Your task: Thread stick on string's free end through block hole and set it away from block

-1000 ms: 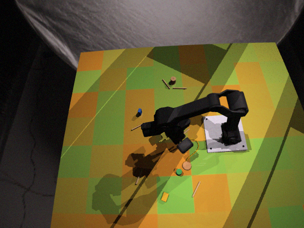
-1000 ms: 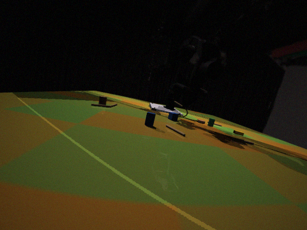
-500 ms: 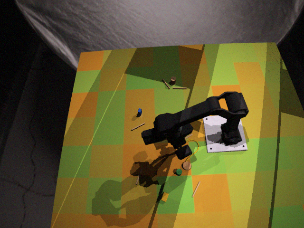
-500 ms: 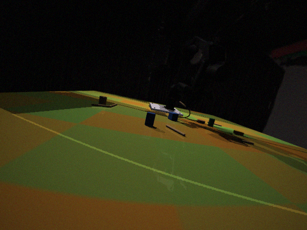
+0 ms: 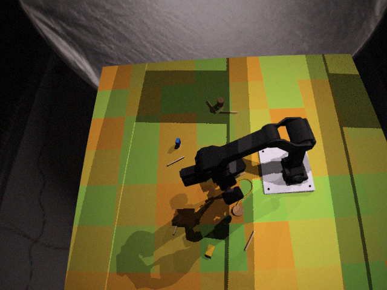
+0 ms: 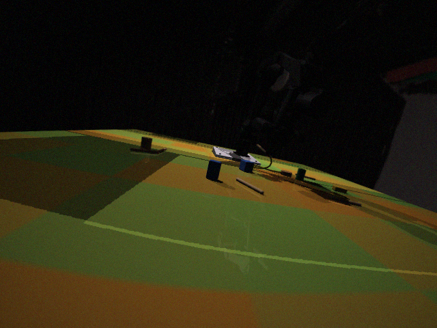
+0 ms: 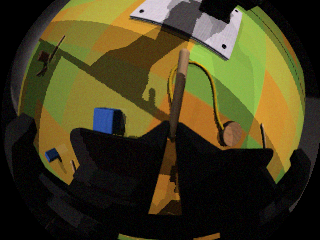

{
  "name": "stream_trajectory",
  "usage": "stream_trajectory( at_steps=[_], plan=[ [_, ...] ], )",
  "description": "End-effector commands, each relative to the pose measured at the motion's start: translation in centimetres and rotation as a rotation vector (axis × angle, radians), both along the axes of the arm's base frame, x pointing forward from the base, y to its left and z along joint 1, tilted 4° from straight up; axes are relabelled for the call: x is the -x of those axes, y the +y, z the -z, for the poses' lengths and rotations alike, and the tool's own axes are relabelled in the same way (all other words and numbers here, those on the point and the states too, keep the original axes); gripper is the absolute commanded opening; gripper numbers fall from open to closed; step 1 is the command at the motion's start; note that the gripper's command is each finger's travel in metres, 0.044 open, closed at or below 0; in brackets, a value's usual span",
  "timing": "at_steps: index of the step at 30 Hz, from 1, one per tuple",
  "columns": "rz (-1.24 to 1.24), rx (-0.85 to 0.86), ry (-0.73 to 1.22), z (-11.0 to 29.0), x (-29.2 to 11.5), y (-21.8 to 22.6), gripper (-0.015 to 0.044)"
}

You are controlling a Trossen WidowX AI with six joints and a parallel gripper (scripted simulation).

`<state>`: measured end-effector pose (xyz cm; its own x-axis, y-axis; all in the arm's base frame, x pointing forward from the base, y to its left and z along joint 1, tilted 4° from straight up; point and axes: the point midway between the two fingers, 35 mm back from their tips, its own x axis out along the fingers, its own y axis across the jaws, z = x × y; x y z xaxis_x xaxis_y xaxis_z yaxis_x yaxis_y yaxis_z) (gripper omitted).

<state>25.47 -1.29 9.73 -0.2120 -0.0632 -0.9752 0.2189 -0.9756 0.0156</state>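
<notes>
My gripper (image 7: 172, 126) is shut on the wooden stick (image 7: 179, 92) (image 6: 261, 148), which is above the table and sticks out from the fingertips. The yellow string (image 7: 215, 90) (image 5: 251, 186) curves from near the stick to the round wooden button (image 7: 232, 134) (image 5: 237, 210) (image 6: 286, 173). The larger blue block (image 7: 103, 120) (image 6: 246, 166) sits on the table, left of the stick in the wrist view; the arm hides it in the top view. Its hole cannot be made out. The visible string runs clear of the block.
A small blue block (image 5: 178, 142) (image 6: 213, 170) stands near a loose stick (image 5: 175, 161) (image 6: 250, 186). A green cylinder (image 5: 227, 219) (image 6: 300, 174) is near the button. A yellow block (image 5: 209, 251) and another stick (image 5: 249, 240) lie beyond. A brown cylinder (image 5: 220, 101) (image 6: 146, 143) stands by two sticks.
</notes>
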Motion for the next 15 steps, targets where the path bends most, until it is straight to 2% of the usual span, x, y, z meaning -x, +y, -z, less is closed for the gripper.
stream_trajectory(
  at_steps=[1,15],
  plan=[
    [-0.006,-0.004,-0.011,-0.2,-0.6,0.0,0.0000],
    [-0.004,-0.008,-0.036,-0.5,-2.4,0.1,0.0000]
  ],
)
